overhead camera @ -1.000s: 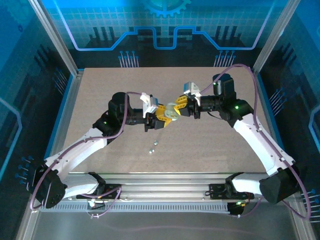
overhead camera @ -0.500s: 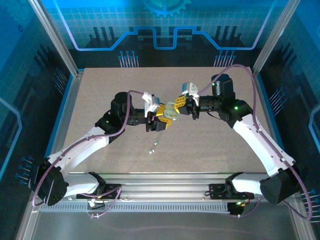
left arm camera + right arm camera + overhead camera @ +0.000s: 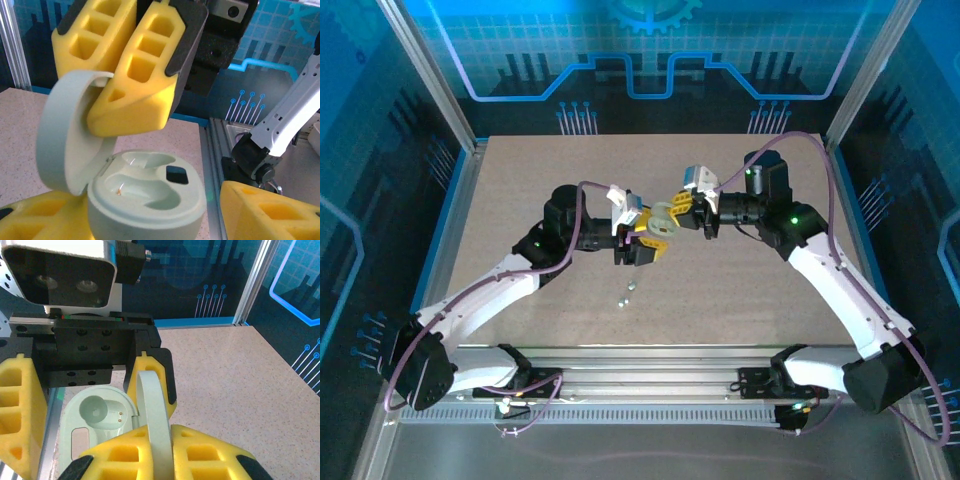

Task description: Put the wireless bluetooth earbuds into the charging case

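A pale mint charging case [image 3: 663,219] hangs open above mid-table between both grippers. My right gripper [image 3: 161,456] is shut on the case's raised lid [image 3: 154,410], pinching it edge-on between the yellow fingers [image 3: 135,85]. My left gripper [image 3: 145,212] stands open around the case base [image 3: 150,197], and a gap shows between the base and its right finger [image 3: 270,210]. Both earbud wells [image 3: 145,187] show empty. Two tiny pale earbuds [image 3: 628,291] lie on the table just in front of the grippers.
The speckled tan table [image 3: 520,190] is bounded by an aluminium frame, with a rail [image 3: 650,360] along the near edge. My right gripper's wrist [image 3: 80,340] stands close behind the case.
My left gripper's jaws have spread apart from the case base. The right gripper has kept its grip on the lid, and both grippers have stayed in place.
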